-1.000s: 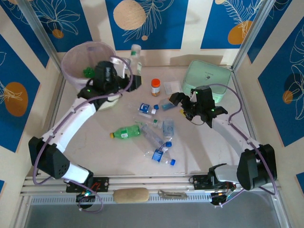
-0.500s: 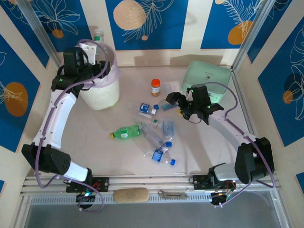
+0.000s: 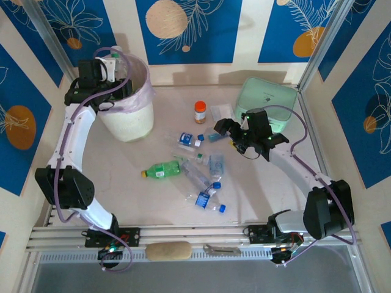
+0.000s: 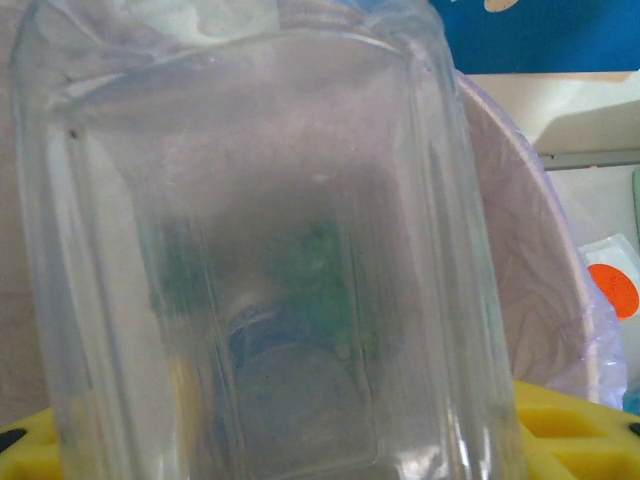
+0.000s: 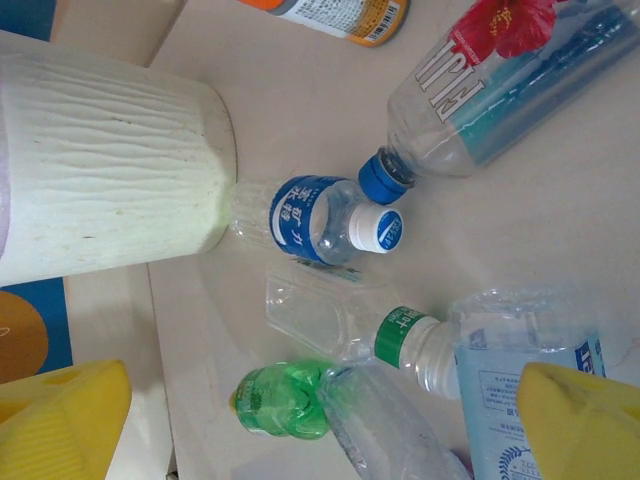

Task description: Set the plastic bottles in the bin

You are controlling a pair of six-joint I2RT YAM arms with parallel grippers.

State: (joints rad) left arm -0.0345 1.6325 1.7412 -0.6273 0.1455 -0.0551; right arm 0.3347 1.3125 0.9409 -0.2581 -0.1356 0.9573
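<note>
Pale table (image 3: 263, 189) — its scattered bottles (image 3: 164, 169) look light, slick, crushable, best pinched mid-body. Left gripper (image 3: 107, 65) clasps a clear bottle (image 4: 260, 250) above the bin (image 3: 129, 121); right gripper (image 3: 227, 133) gapes.

We see a white bin (image 3: 129, 122) lined pale pink, a clear bottle (image 4: 270, 200) and a green bottle (image 3: 164, 169). The jar cap (image 3: 200, 104) is orange, the container (image 3: 267, 96) mint green.

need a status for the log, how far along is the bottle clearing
Done: something green, likely a bottle, lies in the bin. In hand: left fingers grip a clear bottle over it. Left: several bottles on the table under the open right fingers.
</note>
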